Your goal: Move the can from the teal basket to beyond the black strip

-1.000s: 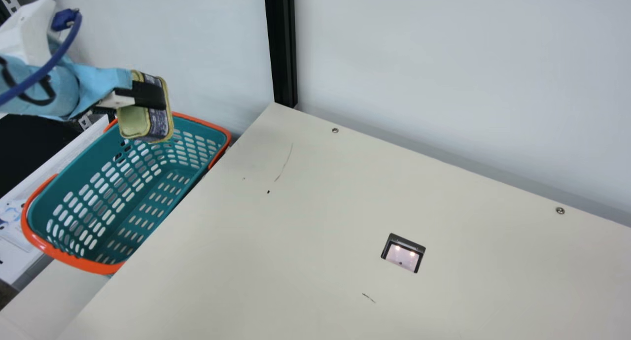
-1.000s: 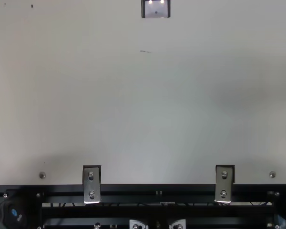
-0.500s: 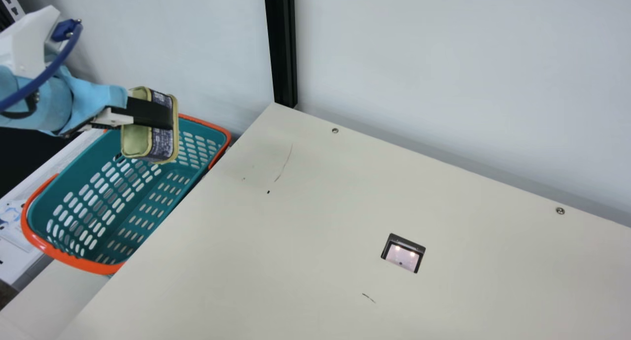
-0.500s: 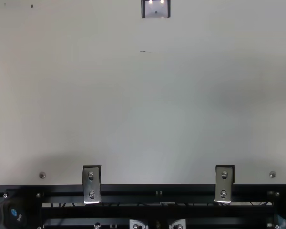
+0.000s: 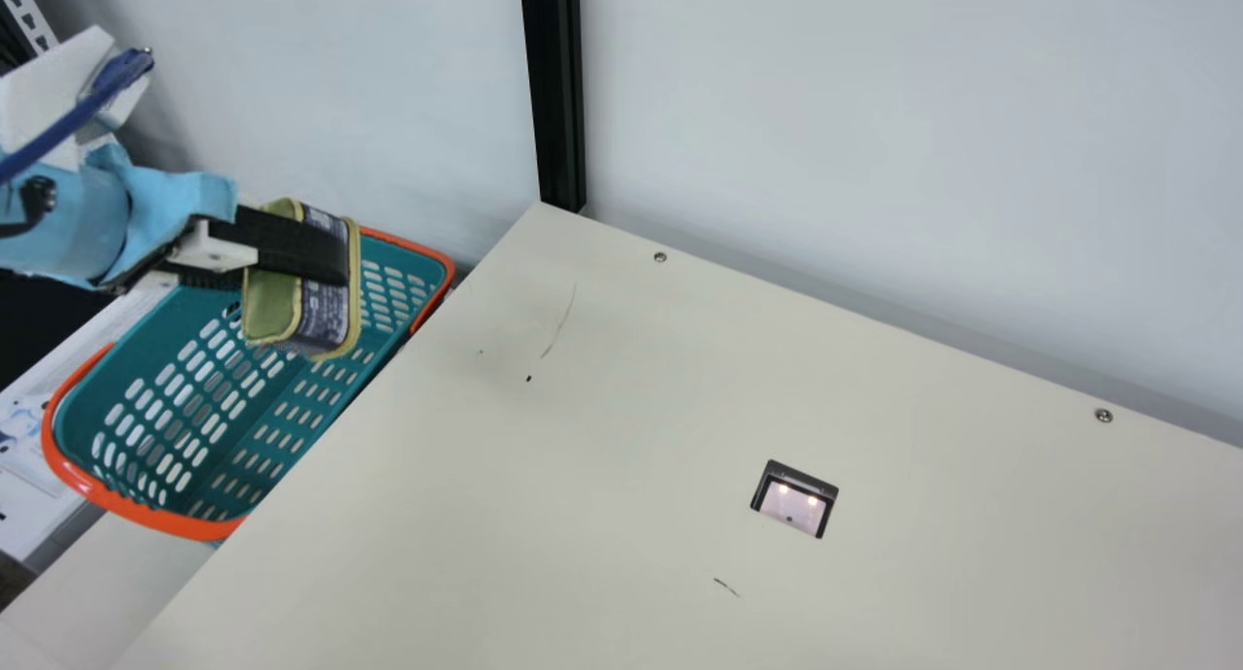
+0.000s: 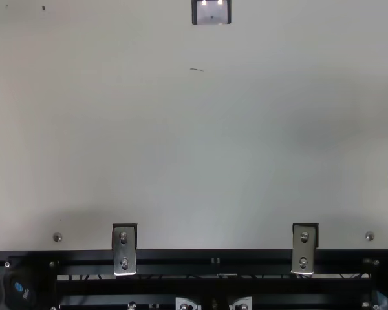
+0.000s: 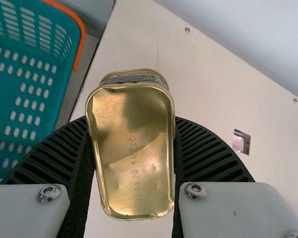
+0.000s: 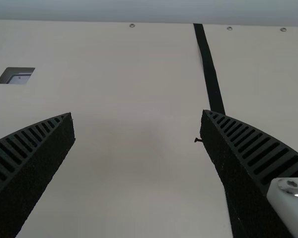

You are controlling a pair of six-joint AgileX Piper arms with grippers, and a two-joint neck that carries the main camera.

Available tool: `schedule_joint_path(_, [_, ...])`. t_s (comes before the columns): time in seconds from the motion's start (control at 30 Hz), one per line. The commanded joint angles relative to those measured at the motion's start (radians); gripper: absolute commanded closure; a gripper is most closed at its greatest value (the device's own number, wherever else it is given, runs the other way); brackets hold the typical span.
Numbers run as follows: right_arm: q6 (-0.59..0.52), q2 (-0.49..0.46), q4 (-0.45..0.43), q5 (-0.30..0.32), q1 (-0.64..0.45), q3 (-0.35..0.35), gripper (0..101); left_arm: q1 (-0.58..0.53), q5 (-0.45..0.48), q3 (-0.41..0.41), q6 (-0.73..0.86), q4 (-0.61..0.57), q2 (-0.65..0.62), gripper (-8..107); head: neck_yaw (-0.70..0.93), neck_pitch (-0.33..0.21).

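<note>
Cream table (image 5: 621, 437), it has one rectangular opening (image 5: 793, 500) | teal basket (image 5: 146, 350) with orange rim, placed beside the table | black strip (image 8: 210, 74), lying across the table | right gripper (image 8: 137, 115), its two fingers are spread apart | left gripper (image 5: 328, 258), it pinches the can (image 5: 324, 322) | this can is in the air, near the basket

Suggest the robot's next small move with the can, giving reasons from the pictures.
Probably the left gripper should carry the can farther over the table, away from the basket: its fingers clamp the can in the air near the basket, while the black strip lies across the table.
</note>
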Motion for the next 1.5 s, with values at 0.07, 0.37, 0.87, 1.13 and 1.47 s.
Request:
schedule_joint_path(0.07, [0.0, 0.0, 0.0, 0.0, 0.0, 0.0, 0, -0.026, 0.047, 0.027, -0.036, 0.0, -0.011, 89, 0.015, -0.035])
schedule_joint_path(0.37, [0.0, 0.0, 0.0, 0.0, 0.0, 0.0, 0, -0.098, 0.047, 0.072, -0.117, 0.02, -0.076, 89, 0.015, -0.035])
schedule_joint_path(0.87, [0.0, 0.0, 0.0, 0.0, 0.0, 0.0, 0, -0.145, 0.047, 0.088, -0.221, -0.003, -0.04, 89, 0.015, -0.035])
schedule_joint_path(1.13, [0.0, 0.0, 0.0, 0.0, 0.0, 0.0, 0, -0.171, 0.047, 0.114, -0.35, -0.037, 0.021, 89, 0.015, -0.035])
schedule_joint_path(1.47, [0.0, 0.0, 0.0, 0.0, 0.0, 0.0, 0, -0.137, 0.047, 0.167, -0.425, -0.154, 0.074, 89, 0.015, -0.035])
